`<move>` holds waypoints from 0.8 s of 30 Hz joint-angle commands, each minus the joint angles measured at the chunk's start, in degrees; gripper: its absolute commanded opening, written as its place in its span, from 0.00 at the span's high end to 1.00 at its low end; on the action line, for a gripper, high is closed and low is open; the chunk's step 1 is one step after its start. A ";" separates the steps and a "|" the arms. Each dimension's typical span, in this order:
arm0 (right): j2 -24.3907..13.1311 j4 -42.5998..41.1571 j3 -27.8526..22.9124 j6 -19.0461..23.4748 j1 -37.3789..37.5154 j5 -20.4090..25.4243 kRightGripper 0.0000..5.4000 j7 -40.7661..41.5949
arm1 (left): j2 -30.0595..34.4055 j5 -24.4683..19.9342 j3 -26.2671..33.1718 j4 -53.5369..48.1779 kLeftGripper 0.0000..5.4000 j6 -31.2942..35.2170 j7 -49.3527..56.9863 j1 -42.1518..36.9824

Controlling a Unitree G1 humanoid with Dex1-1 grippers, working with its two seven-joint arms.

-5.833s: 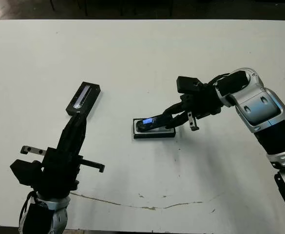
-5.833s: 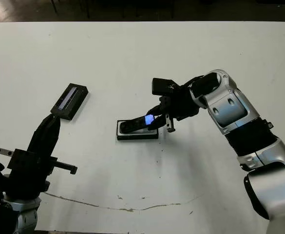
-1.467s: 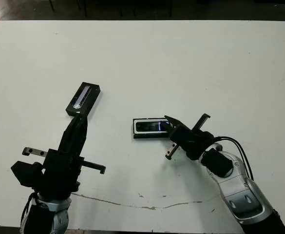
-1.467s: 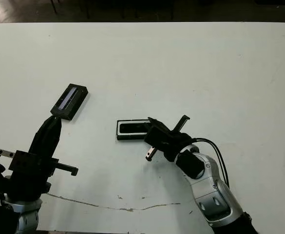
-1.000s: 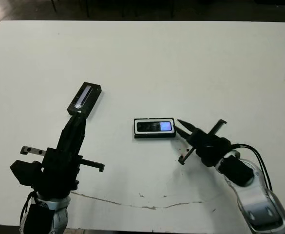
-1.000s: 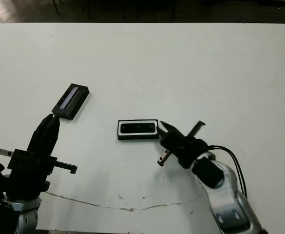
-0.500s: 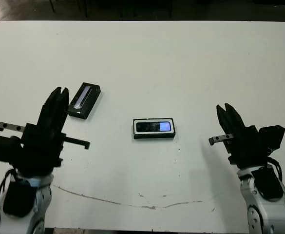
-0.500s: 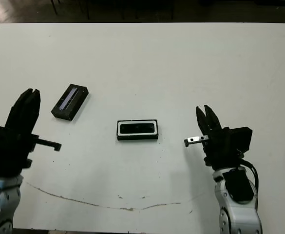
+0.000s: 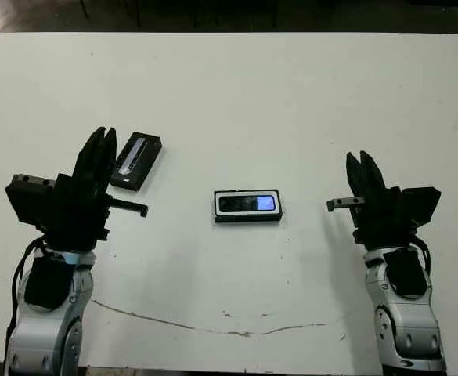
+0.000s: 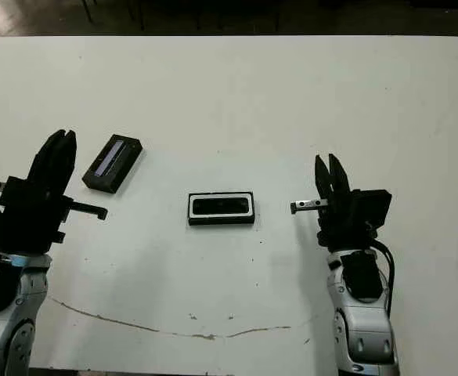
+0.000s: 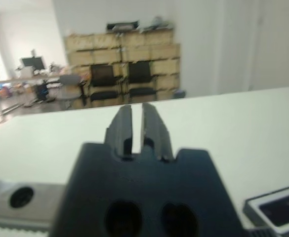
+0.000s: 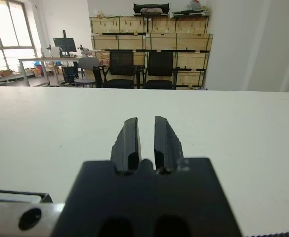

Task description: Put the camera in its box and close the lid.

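The camera, a slim black bar with a lit bluish screen at its right end, lies flat inside the box, a shallow black tray with a white lining at mid-table. The lid, black with a silvery strip, rests apart on the table to the box's left, and a corner of the box shows in the left wrist view. My left gripper hangs shut and holding nothing just left of the lid. My right gripper is shut and holding nothing, well right of the box.
A thin brownish crack or mark runs across the white table near its front edge. Beyond the far edge the wrist views show chairs and stacked shelves.
The right gripper let the camera go into the box, then drew back to the right and turned upright. The left gripper rose and moved forward beside the lid.
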 commanded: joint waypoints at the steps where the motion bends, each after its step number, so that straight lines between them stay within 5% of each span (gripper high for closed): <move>1: 0.16 2.30 -0.06 -1.22 -0.19 0.14 1.00 -0.24 | 5.35 2.44 0.47 2.13 0.90 7.78 -2.00 -4.35; 5: -0.14 3.10 0.26 -1.71 -0.51 -0.17 1.00 -0.02 | 11.03 3.11 0.56 7.85 0.73 11.47 -6.32 -10.48; 14: -0.27 3.05 -0.03 -1.41 -0.54 0.26 1.00 -0.13 | 14.78 5.87 -1.01 21.88 0.36 7.68 -9.92 -18.03; 21: -0.33 3.01 0.13 -1.49 -0.14 0.02 1.00 -0.11 | 14.11 3.77 -0.58 27.81 0.08 10.66 -12.74 -21.48; 24: -0.33 3.01 0.10 -1.44 0.00 0.23 1.00 0.00 | 10.69 -2.74 2.67 28.45 0.00 16.05 -13.22 -22.42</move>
